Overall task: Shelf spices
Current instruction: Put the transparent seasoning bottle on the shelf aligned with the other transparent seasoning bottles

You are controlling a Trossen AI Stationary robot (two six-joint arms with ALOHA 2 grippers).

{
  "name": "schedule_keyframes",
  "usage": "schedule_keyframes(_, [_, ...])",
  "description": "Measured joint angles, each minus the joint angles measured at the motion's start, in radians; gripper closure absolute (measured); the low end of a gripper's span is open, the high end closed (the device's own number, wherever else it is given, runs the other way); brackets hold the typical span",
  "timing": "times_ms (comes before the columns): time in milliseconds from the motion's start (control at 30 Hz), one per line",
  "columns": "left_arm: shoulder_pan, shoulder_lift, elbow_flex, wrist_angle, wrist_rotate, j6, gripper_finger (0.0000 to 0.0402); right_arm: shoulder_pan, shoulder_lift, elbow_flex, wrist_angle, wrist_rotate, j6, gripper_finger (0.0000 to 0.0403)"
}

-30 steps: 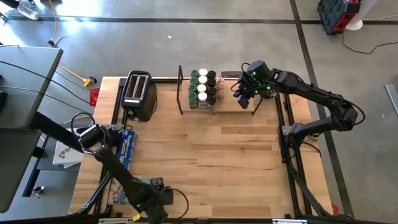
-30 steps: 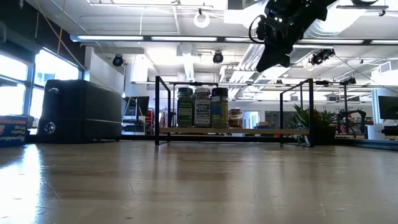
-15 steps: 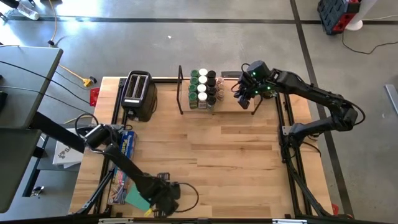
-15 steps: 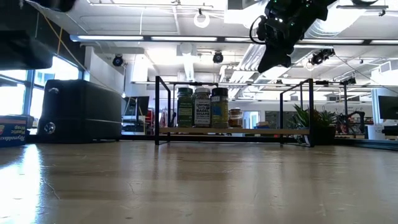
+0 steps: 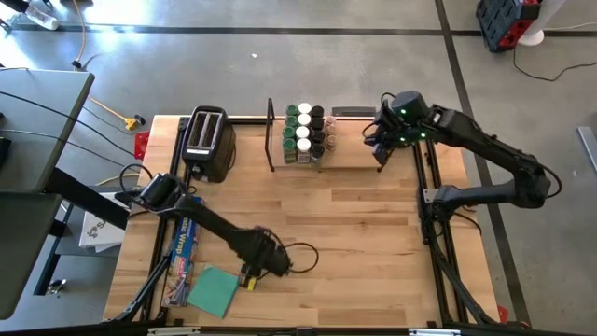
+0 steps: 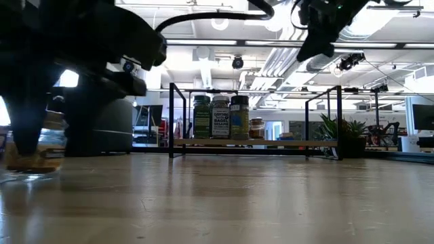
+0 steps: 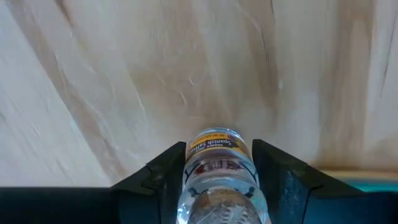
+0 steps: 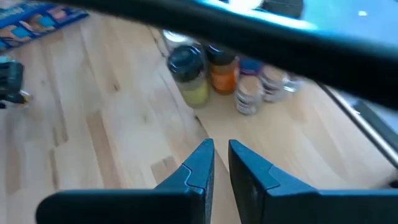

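Left gripper (image 5: 250, 276) is down at the near-middle of the table (image 5: 354, 243), just beside a teal pad (image 5: 215, 291), and it has a spice jar (image 7: 216, 180) pinched between its two dark fingers (image 7: 163, 177). From the wrist camera that jar is a clear little cylinder, glassy and see-through, with a yellow label band wrapped around one end and small dark lettering on it; the pale wood grain shows beyond it. Low across the table the arm is a big dark mass at the left, with the clear jar (image 6: 49, 139) hanging just over the tabletop.

Over at the back, the shelf (image 5: 322, 149) stands along the far edge, light wood with black upright frames at each end. The shelved spices (image 5: 306, 133) are bunched at its left end in tight rows: green tops, white tops, black tops seen from above. From table height you get three tall jars (image 6: 220, 116) side by side with green, white and black lids and printed labels, greenish contents, and a shorter one to their right.

Right gripper (image 5: 381, 149) hovers above the shelf's right end, well apart from the jars, its fingers (image 8: 198, 163) drawn nearly together with nothing between them. A black toaster (image 5: 208, 142) sits left of the shelf.
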Motion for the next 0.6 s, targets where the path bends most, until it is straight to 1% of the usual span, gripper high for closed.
schedule_keyframes(167, [0.068, -0.001, -0.002, -0.059, 0.004, 0.242, 0.0238, 0.000, -0.068, 0.000, -0.097, 0.054, -0.008, 0.0362])
schedule_keyframes(267, [0.133, -0.013, -0.002, -0.093, 0.021, 0.332, 0.0238, 0.000, -0.099, 0.000, -0.163, 0.072, -0.025, 0.0362])
schedule_keyframes(367, [0.198, -0.031, -0.002, -0.096, 0.048, 0.369, 0.0238, 0.000, -0.127, 0.000, -0.199, 0.094, -0.035, 0.0362])
schedule_keyframes(433, [0.240, -0.042, 0.002, -0.069, 0.053, 0.382, 0.0238, 0.000, -0.146, 0.000, -0.205, 0.097, -0.028, 0.0362])
schedule_keyframes(600, [0.337, -0.042, 0.005, 0.095, 0.055, 0.374, 0.0238, 0.000, -0.180, 0.000, -0.204, 0.127, -0.003, 0.0362])
